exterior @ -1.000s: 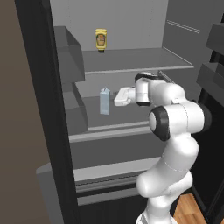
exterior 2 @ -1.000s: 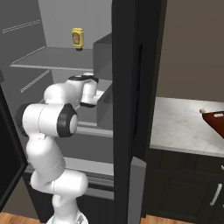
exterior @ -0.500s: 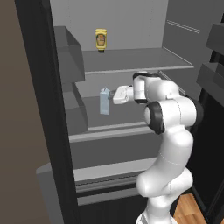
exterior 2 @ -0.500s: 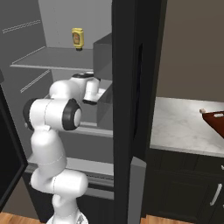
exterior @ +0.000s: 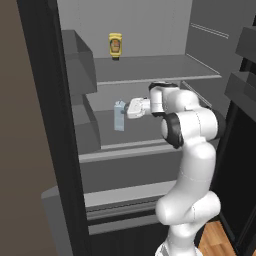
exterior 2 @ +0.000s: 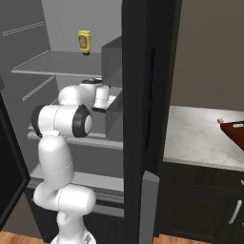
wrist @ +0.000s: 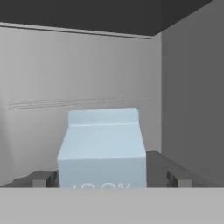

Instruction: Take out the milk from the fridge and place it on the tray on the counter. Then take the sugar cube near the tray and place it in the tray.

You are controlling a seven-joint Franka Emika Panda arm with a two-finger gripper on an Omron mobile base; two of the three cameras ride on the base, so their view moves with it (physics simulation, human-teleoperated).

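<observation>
The milk [exterior: 119, 115] is a pale blue-grey gabled carton standing upright on the middle shelf of the open fridge [exterior: 150, 30]. My gripper [exterior: 127, 109] reaches in from the right and sits right at the carton. In the hand view the milk [wrist: 103, 148] stands close and centred, with my gripper [wrist: 109, 179] open and one fingertip [wrist: 41, 179] on each side of it, not pressing. The dark red-brown tray [exterior 2: 236, 132] lies on the white marble counter [exterior 2: 195, 138] at the far right. A tiny beige sugar cube [exterior 2: 220, 121] sits beside the tray's near corner.
A yellow jar [exterior: 115, 46] with a brown label stands on the upper shelf. Grey door bins [exterior: 75, 65] hang on the left, close to the carton. The dark fridge door edge [exterior 2: 143, 119] stands between the shelves and the counter.
The arm has stretched further into the fridge, bringing the gripper left until it reaches the carton. The jaws stayed open and the carton has not moved.
</observation>
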